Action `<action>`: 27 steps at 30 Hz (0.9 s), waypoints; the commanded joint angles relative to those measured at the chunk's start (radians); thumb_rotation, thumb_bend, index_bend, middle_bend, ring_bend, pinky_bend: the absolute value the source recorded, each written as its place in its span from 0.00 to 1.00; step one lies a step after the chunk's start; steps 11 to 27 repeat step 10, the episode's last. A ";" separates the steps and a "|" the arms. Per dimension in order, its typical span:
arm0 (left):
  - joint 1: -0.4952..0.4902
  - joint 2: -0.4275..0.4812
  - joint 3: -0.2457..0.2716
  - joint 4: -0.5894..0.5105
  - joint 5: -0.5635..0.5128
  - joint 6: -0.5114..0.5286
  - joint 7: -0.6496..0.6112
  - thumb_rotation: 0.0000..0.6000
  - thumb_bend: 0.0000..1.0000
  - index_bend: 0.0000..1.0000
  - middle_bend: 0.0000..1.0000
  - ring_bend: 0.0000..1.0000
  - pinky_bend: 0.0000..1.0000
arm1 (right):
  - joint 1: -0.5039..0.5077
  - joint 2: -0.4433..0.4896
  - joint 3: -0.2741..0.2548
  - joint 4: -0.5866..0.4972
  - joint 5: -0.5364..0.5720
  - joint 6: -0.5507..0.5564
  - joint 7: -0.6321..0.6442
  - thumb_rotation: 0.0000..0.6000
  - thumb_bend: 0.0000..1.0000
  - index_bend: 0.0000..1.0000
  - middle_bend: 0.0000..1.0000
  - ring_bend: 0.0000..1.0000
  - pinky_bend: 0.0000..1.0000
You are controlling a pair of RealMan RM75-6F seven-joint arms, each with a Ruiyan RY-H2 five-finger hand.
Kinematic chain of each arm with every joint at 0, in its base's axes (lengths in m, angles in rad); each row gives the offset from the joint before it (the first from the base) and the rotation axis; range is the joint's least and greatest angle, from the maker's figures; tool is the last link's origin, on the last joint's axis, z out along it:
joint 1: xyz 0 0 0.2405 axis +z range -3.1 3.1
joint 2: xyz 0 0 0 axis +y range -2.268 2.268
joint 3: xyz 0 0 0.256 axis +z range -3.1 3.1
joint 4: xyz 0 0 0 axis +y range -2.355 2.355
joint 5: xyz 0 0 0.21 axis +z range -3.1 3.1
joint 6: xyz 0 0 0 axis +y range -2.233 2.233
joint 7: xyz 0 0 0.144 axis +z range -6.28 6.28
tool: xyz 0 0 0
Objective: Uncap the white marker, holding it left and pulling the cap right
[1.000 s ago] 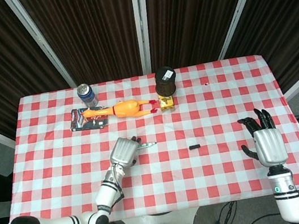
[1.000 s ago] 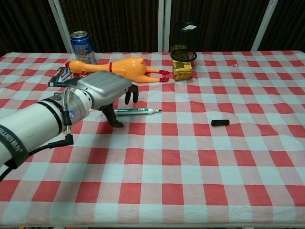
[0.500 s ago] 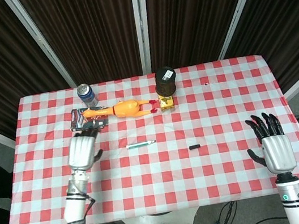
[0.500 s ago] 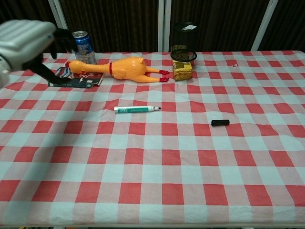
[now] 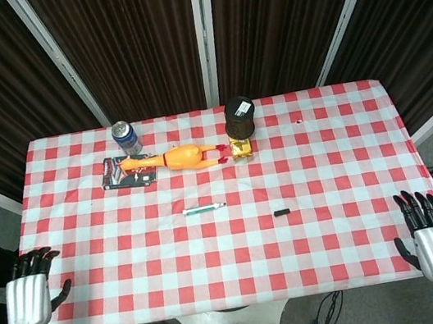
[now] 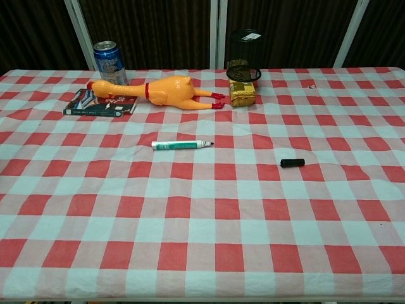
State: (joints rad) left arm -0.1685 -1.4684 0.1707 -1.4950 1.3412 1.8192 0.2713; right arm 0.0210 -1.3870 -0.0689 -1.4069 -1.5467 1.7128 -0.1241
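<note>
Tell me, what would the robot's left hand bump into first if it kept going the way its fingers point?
Probably the edge of the table first. The left hand sits off its near left corner, fingers pointing up the picture. Further along lies the booklet, though height is hard to judge.

Both views are evenly and brightly lit, seemingly from overhead, with only faint, short shadows under the things on the surface [image 6: 209, 215]. Focus is sharp and free of motion blur. The dark curtains [image 5: 138, 42] behind swallow detail, and the head view bends slightly at its edges.
</note>
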 commanded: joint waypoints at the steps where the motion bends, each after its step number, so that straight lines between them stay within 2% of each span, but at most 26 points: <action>1: 0.045 0.018 0.004 0.001 0.023 0.017 -0.019 1.00 0.22 0.30 0.23 0.19 0.19 | -0.029 -0.004 -0.002 0.052 0.015 -0.009 0.047 1.00 0.22 0.05 0.06 0.00 0.00; 10: 0.073 0.054 -0.032 -0.005 0.034 -0.061 -0.039 1.00 0.22 0.30 0.24 0.19 0.19 | -0.020 -0.007 0.014 0.046 0.007 -0.069 0.019 1.00 0.22 0.05 0.07 0.00 0.00; 27: 0.073 0.054 -0.032 -0.005 0.034 -0.061 -0.039 1.00 0.22 0.30 0.24 0.19 0.19 | -0.020 -0.007 0.014 0.046 0.007 -0.069 0.019 1.00 0.22 0.05 0.07 0.00 0.00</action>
